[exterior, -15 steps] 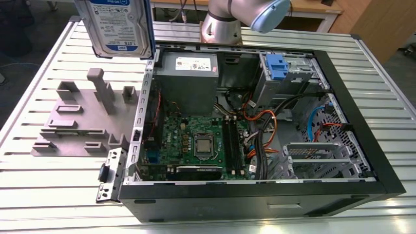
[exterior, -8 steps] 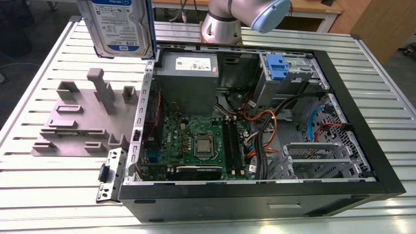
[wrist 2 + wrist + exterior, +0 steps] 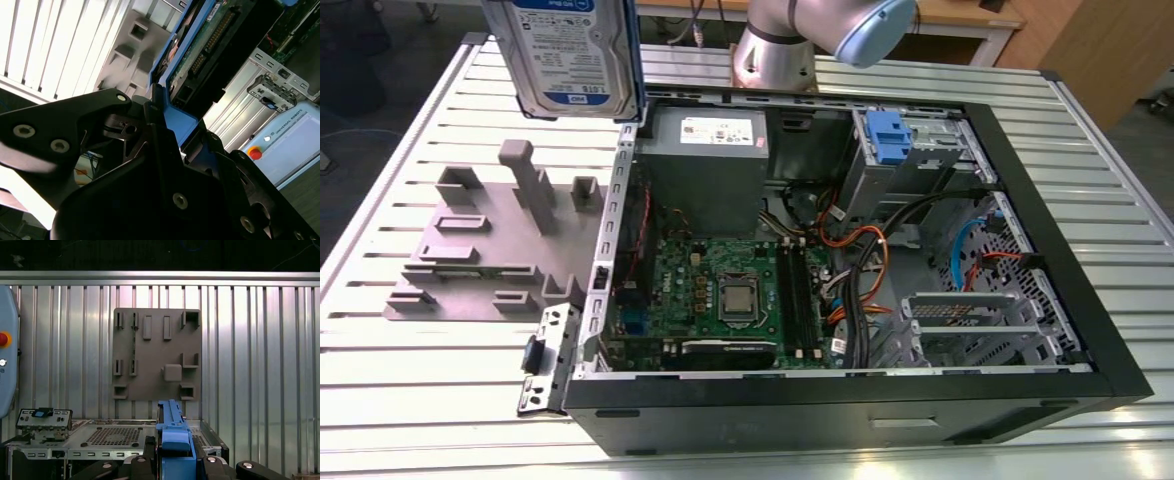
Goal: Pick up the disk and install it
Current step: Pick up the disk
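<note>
1. Silver disk (image 3: 574, 55), white-and-blue label, blue frame: upright and lifted off the table, at the top of the exterior view towards its left, above where the grey fixture plate (image 3: 480, 250) meets the open computer case (image 3: 1067, 300).
2. Gripper (image 3: 175, 457): black fingers (image 3: 145, 452) clamped on the disk's blue frame from both sides, as seen in both wrist views; the disk's green circuit-board side faces the second wrist view.
3. Robot arm (image 3: 801, 40): grey, with a pale blue joint cap, behind the case.
4. Blue clip (image 3: 887, 135): seated in the case's drive bay.
5. Slatted metal table (image 3: 400, 400): carries the plate and the case.
</note>
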`<state>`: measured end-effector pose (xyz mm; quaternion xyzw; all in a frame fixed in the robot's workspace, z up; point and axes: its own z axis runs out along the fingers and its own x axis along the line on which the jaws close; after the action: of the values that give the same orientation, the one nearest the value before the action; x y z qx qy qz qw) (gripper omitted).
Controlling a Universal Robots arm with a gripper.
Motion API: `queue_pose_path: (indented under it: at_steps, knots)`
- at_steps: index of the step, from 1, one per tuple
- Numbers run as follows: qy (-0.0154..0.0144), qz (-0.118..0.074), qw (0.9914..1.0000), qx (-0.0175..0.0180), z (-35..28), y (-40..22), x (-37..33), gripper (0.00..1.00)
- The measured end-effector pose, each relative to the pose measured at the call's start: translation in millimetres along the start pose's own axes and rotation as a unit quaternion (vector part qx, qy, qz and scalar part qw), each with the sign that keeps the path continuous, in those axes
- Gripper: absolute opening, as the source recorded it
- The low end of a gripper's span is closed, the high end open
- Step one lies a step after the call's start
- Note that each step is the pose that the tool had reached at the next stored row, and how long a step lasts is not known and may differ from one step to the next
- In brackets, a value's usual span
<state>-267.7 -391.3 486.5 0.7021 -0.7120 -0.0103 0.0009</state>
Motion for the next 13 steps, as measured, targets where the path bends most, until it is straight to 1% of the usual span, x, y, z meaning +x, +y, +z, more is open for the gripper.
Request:
queue_pose_path:
  at_steps: [13]
  knots:
    - [0.0,0.0,1.0,0.0,-0.1,-5.6,-0.1,0.37]
